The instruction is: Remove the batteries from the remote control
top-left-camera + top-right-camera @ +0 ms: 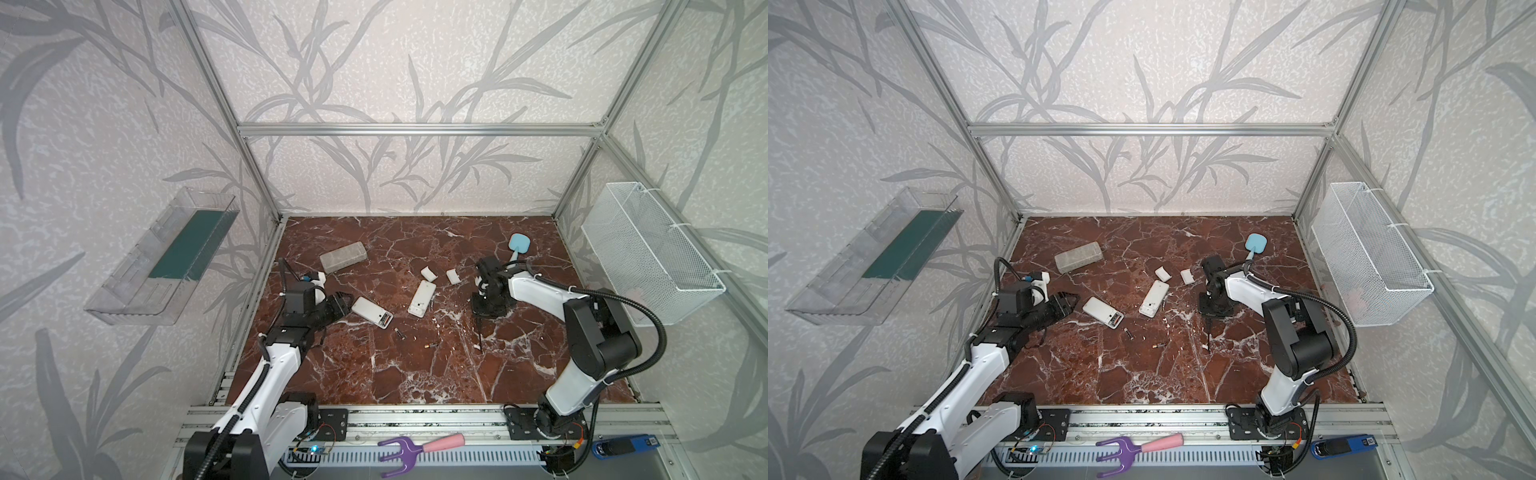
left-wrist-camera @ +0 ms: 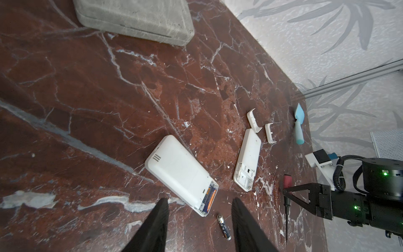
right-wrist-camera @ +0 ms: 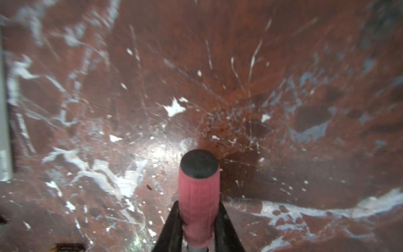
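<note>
2 batteries (image 1: 400, 333) lie loose; left gripper (image 2: 200, 200) gapes empty; right gripper (image 3: 198, 205) clamps screwdriver (image 3: 198, 187).

The right wrist view is a little soft in parts, the counter's veins and specks still plain to see. The screwdriver (image 3: 197, 181) runs off the picture's edge there, its shaft unseen, and the right hand (image 3: 198, 204) shows just two finger stubs. A dark thing (image 3: 67, 247) with a yellowish rim is cut off at that edge; what it is cannot be told.

In the left wrist view the grey case (image 2: 135, 19) is cropped, the left hand (image 2: 200, 200) loses its finger roots to the edge, and the battery (image 2: 209, 196) inside the remote (image 2: 178, 172) is plainly visible.

In both top views the loose batteries (image 1: 400, 333) (image 1: 1128, 332) are too small to read, and the right hand hides the screwdriver's handle.
</note>
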Robot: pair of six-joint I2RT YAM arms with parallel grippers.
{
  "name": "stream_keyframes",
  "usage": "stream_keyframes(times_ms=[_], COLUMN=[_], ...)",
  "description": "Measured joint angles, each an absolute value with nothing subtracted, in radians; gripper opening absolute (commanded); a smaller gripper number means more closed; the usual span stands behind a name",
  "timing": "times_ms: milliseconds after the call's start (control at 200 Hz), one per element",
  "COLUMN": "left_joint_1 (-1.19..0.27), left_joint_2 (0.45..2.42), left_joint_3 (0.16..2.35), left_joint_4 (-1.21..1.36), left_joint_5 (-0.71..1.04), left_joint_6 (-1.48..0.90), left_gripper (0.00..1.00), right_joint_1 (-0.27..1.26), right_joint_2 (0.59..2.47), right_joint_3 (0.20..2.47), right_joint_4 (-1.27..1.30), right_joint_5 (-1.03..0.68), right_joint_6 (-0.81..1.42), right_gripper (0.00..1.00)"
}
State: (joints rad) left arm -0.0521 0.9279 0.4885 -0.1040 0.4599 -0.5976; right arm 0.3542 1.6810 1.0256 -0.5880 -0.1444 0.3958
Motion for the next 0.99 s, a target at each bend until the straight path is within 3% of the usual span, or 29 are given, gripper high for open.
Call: stream_keyframes(times_ms=[430, 755, 995], left_joint_1=[-0.408, -0.616, -0.648], left_joint_2=[0.915, 0.979, 1.05], left_joint_3=[0.489, 0.511, 0.458], left_joint_4=[0.2, 0.359, 0.548], left_joint_5=[0.472, 0.458, 0.46], left_joint_6=[-0.528, -0.472, -0.473], left_gripper=[0.47, 0.49, 0.52], right_joint_1=[0.497, 0.554, 0.585], right_joint_2=[1.272, 1.342, 1.363], right_joint_3=[0.963, 0.945, 0.922], right_joint_4=[-0.185, 0.187, 0.435], right_joint_5=[-0.279, -0.454, -0.553], right_joint_6=[0.406, 0.445, 0.529], right_gripper=[0.0, 0.0, 0.0])
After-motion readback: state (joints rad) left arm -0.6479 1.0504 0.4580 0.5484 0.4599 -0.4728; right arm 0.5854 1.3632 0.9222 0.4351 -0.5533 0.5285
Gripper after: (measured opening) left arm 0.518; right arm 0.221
